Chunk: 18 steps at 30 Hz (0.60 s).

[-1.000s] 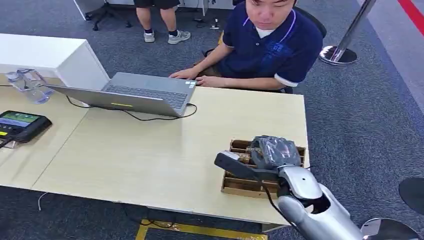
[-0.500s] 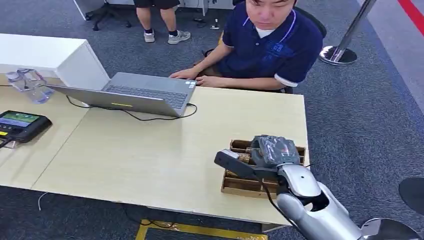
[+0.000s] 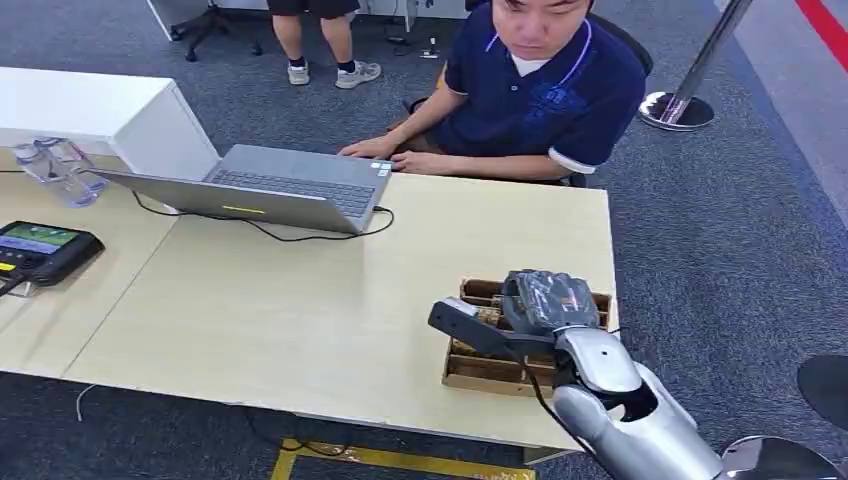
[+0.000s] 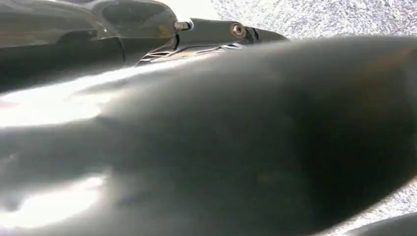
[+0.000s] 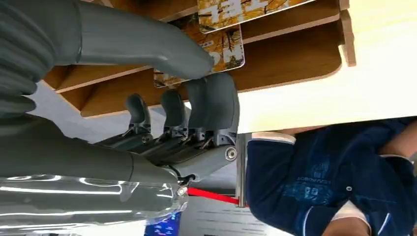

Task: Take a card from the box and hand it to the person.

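The right hand [image 3: 535, 305] hovers over the wooden box [image 3: 480, 368] at the near right corner of the table [image 3: 300, 310], thumb and fingers curled toward each other around an orange card [image 5: 223, 49] that stands in its slot. Whether they actually clamp the card I cannot tell. Judging by this, the task is at its start: the card is not yet lifted out, and carrying it to the person [image 3: 540, 90] seated at the far side remains.

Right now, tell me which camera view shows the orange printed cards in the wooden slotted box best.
The right wrist view: the orange printed cards sit close up in the wooden slotted box, beside the right robot hand. The head view has the box mostly covered by that robot hand. The left wrist view shows dark robot body.
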{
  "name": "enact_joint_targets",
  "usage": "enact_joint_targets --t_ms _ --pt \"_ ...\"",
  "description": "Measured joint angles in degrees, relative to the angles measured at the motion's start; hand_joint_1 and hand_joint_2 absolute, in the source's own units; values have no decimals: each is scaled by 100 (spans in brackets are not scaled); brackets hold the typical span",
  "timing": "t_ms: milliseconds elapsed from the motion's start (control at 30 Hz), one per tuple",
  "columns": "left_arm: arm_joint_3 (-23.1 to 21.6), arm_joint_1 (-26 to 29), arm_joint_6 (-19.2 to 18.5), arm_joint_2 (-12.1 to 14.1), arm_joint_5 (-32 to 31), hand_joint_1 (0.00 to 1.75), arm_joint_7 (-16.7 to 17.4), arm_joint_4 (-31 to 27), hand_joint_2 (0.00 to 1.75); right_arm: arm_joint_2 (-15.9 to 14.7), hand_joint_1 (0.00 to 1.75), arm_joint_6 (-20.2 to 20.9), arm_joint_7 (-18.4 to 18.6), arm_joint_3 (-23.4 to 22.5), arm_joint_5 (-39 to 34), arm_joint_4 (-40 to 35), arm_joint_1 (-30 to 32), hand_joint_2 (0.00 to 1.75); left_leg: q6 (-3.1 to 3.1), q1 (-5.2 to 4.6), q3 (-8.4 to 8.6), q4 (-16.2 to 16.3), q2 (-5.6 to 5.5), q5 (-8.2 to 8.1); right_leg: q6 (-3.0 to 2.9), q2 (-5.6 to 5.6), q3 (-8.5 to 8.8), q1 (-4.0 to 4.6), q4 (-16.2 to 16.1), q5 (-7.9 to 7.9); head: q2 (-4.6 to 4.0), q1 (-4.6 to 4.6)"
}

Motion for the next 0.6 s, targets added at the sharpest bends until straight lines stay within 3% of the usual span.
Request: enact_joint_targets --t_ms 167,367,600 --pt "-46 1 -2 0 0 0 0 0 0 0 105 13 0 -7 -4 0 1 175 0 0 0 0 0 0 0 0 0 0 0 0 0 0" --pt "-72 2 -2 2 0 0 0 0 0 0 80 15 0 -9 -13 0 1 175 0 0 0 0 0 0 0 0 0 0 0 0 0 0" --pt "-72 2 -2 2 0 0 2 0 0 13 105 15 0 -9 -13 2 5 175 0 0 0 0 0 0 -2 0 0 0 0 2 0 0"
